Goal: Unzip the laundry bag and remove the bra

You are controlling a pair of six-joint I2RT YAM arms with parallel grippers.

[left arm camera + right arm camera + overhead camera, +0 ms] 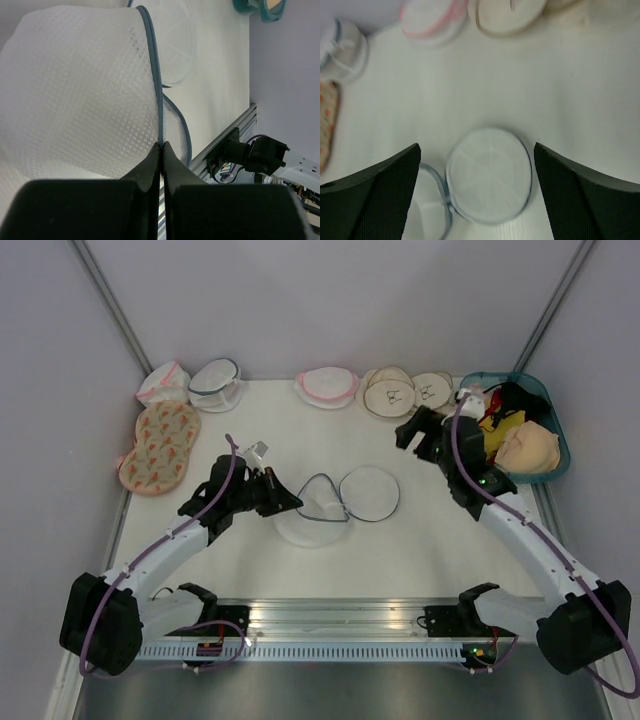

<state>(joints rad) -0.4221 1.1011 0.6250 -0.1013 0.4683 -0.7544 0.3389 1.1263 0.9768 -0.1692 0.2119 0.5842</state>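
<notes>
The laundry bag point(312, 518) lies unzipped in the middle of the table, its round lid point(369, 493) flipped flat to the right. My left gripper point(293, 504) is shut on the bag's blue-grey zipper trim point(160, 120), with white mesh point(75, 90) filling the left wrist view. The peach bra point(531, 448) lies in the teal bin point(520, 379) at the back right. My right gripper point(409, 434) hangs open and empty above the table, left of the bin. In the right wrist view the lid point(489, 172) shows between the spread fingers point(380, 192).
Along the back edge sit a pink-trimmed bag point(327, 387), a blue-trimmed round bag point(216, 385), another white bag point(163, 383) and beige round bags point(390, 393). An orange-patterned piece point(160, 445) lies at the left. Red and yellow garments point(506, 425) share the bin.
</notes>
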